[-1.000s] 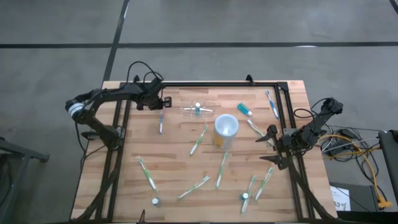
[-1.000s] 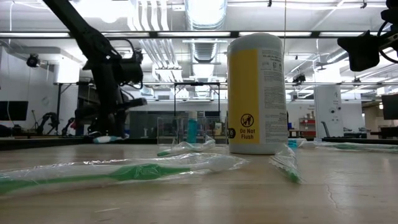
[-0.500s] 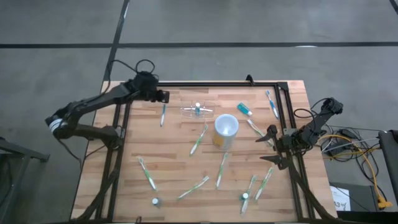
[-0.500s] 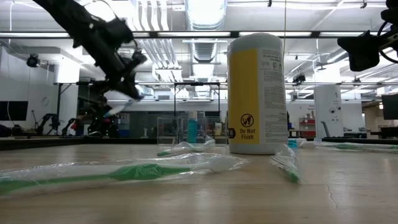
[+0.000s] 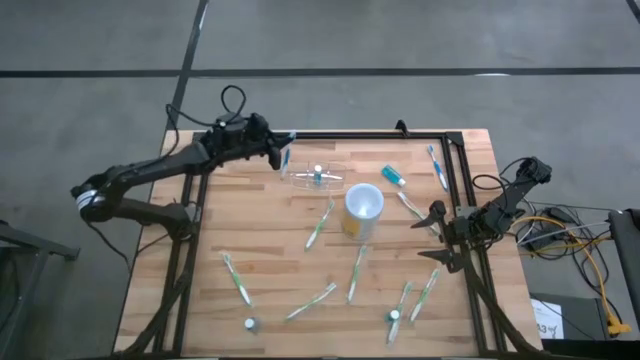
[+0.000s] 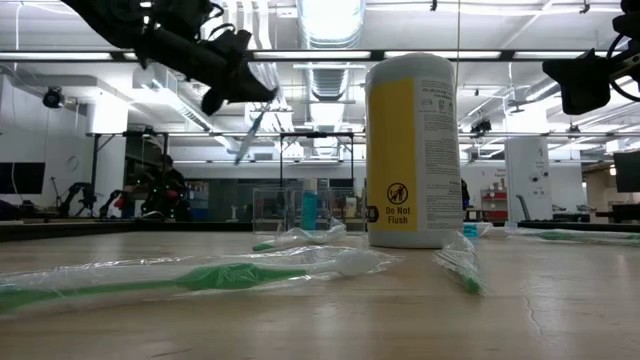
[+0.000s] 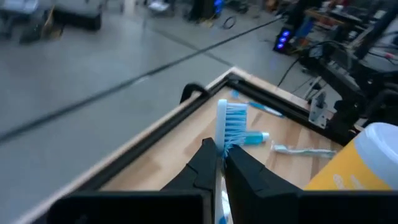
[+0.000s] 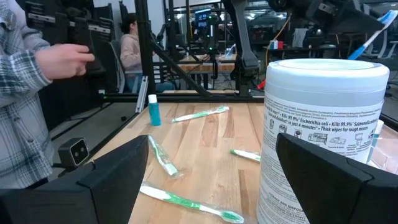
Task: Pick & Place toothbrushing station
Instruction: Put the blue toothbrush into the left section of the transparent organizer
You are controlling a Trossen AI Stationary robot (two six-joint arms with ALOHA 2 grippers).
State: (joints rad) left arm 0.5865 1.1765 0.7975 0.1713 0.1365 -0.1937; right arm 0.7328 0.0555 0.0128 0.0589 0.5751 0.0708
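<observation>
Two grippers in play. Left gripper [image 5: 281, 158] is clamped on a blue toothbrush [image 5: 287, 157], lifted above the table's far edge, about 11 o'clock from the yellow canister [image 5: 362, 209]. Left wrist view shows what the overhead cannot: dark fingers [image 7: 205, 160] pinched tight on the handle, white head with blue bristles [image 7: 232, 121] sticking up past the tips. Low view shows the brush [image 6: 251, 132] hanging tilted in the air below that gripper [image 6: 222, 92], clear of the wood.

The toothbrushing station [image 5: 318, 176], a clear plastic holder, stands on the table just at 4 o'clock from the left gripper and at 11 o'clock from the canister, near but apart. Low view shows it upright [image 6: 280, 210] with a teal tube [image 6: 309, 207] seen inside it; overhead shows the tube within the clear outline.

Right gripper [image 5: 438, 238] waits at the table's right edge, 3 o'clock from the canister, jaws spread wide, nothing in them. Right wrist view shows both fingers [image 8: 118, 177] far apart, canister label [image 8: 320, 124] up close, green wrapped toothbrushes [image 8: 198, 114] on the wood, and a person's hand [image 8: 62, 60] and plaid sleeve [image 8: 18, 124] beyond the table edge.

Several green toothbrushes [image 5: 239, 282] lie scattered over the near half in the overhead.
</observation>
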